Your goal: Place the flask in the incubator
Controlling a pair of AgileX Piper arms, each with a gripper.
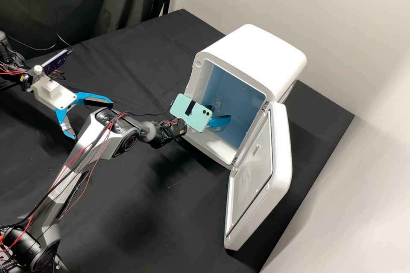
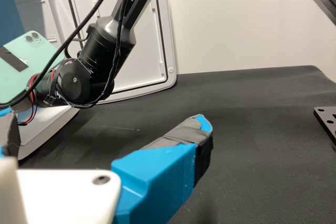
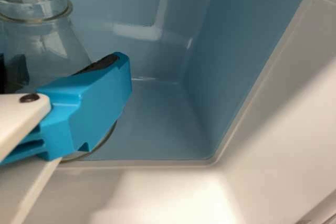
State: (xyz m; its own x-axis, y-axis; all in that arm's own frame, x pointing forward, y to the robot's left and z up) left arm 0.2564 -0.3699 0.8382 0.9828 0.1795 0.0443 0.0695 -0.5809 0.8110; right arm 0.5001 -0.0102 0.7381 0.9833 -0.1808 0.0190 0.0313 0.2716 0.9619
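A: Flask [image 3: 37, 35] position?
B: Upright inside the incubator [image 1: 256, 55], frame centre, at my right pincer [image 1: 218, 120]; clamped or released, I cannot tell. Left pincer [image 1: 90, 119] wide, far left.

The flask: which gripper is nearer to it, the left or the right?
Right. The right gripper is inside the incubator, directly at the flask. The left gripper hangs open above the bench, far outside the incubator.
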